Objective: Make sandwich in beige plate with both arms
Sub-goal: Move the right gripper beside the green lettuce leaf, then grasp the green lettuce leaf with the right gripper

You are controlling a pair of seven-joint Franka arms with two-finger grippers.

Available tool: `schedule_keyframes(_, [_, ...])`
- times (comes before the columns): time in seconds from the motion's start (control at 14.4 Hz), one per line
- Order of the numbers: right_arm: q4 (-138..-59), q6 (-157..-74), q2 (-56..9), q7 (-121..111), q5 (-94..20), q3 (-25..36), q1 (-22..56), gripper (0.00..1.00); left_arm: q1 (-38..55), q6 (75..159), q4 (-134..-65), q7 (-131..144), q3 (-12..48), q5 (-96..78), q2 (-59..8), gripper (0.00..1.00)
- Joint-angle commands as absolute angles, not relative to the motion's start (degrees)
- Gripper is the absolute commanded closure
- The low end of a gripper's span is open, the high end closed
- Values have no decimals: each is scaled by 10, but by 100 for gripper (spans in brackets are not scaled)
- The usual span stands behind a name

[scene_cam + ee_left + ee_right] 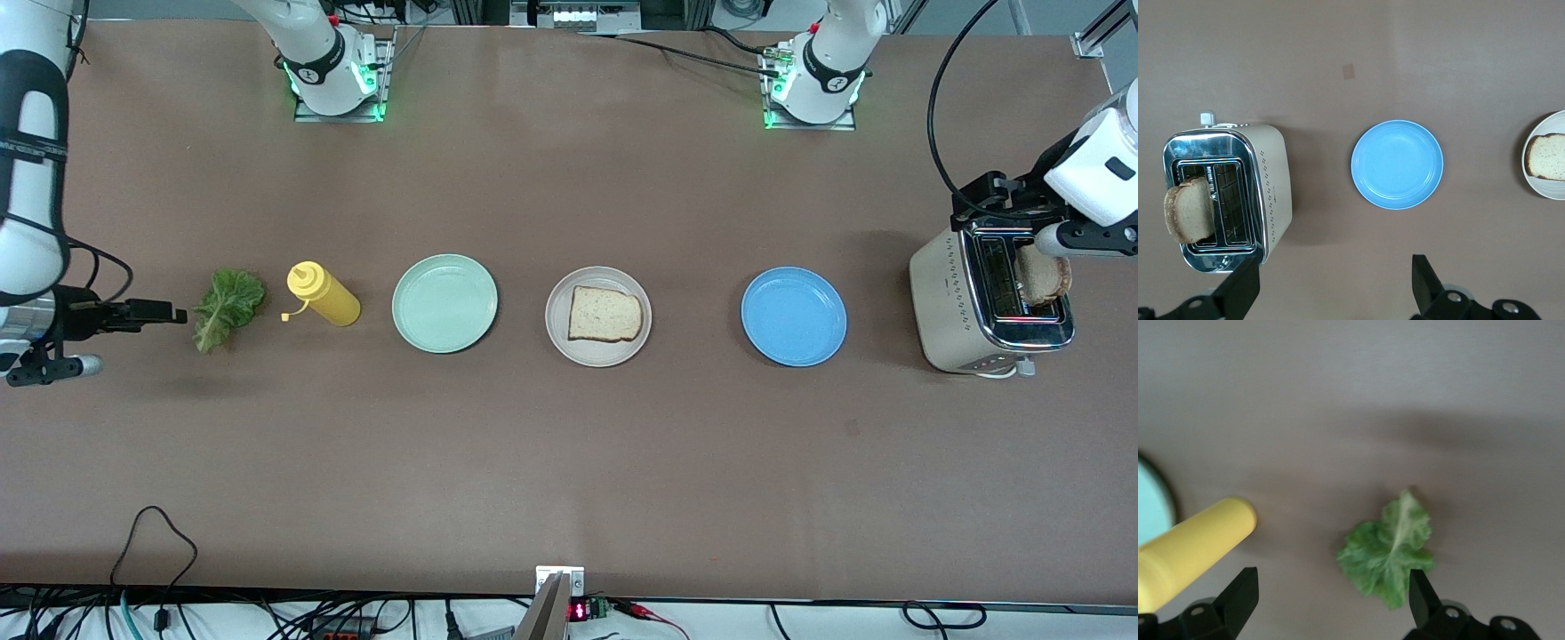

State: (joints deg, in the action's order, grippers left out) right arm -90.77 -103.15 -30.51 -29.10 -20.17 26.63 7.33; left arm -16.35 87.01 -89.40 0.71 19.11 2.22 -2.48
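The beige plate (pixel 597 316) sits mid-table w/ 1 bread slice (pixel 605 313) flat on it, between the mint plate (pixel 444 303) and the blue plate (pixel 793 316). So the sandwich is only 1 layer so far; lettuce and the 2nd slice are both off the plate.

Key relation: the lettuce leaf (pixel 228 308) lies at the right arm's end of the table, well apart from the beige plate, w/ the yellow squeeze bottle (pixel 324 294) and mint plate between them. Its long axis runs a bit diagonal, stem end nearer the front camera. The right gripper (pixel 147 313) is just beside the leaf on the table-edge side, so that arm is plainly nearer to it. Fingers (pixel 1421 597) are spread wide, nothing in them; in the right wrist view the leaf (pixel 1389 549) sits toward 1 finger, not centred.

2nd slice (pixel 1045 276) stands up out of the toaster (pixel 965 302) at the left arm's end. The left gripper (pixel 1335 283) is over the toaster, jaws fully apart, empty. In its wrist view the toast (pixel 1190 209) lies off to 1 side of the gap, so a shift is likely needed before any grab.
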Motion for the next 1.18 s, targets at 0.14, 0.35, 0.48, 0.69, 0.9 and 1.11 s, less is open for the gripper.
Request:
schedule_keyframes(0.14, [-1013,-1200,-318,-232,-154,235,74,0,-169,863,-896,9,192,15,-14,0])
schedule_keyframes(0.35, [-1041,-1252,-334,-231,-154,233,75,0,-169,863,-896,9,192,15,-14,0])
schedule_keyframes(0.48, [-1065,-1294,-338,-232,-153,233,75,0,-169,863,-896,9,192,14,-14,0])
schedule_keyframes(0.69, [-1076,-1299,-337,-237,-153,233,75,14,-169,863,-896,9,192,15,-14,0])
schedule_keyframes(0.9, [-1076,-1297,-337,-238,-144,232,75,51,-169,863,-896,9,193,14,-14,0])
schedule_keyframes(1.11, [-1076,-1296,-337,-243,-115,232,76,86,-169,863,-896,9,193,15,-14,0])
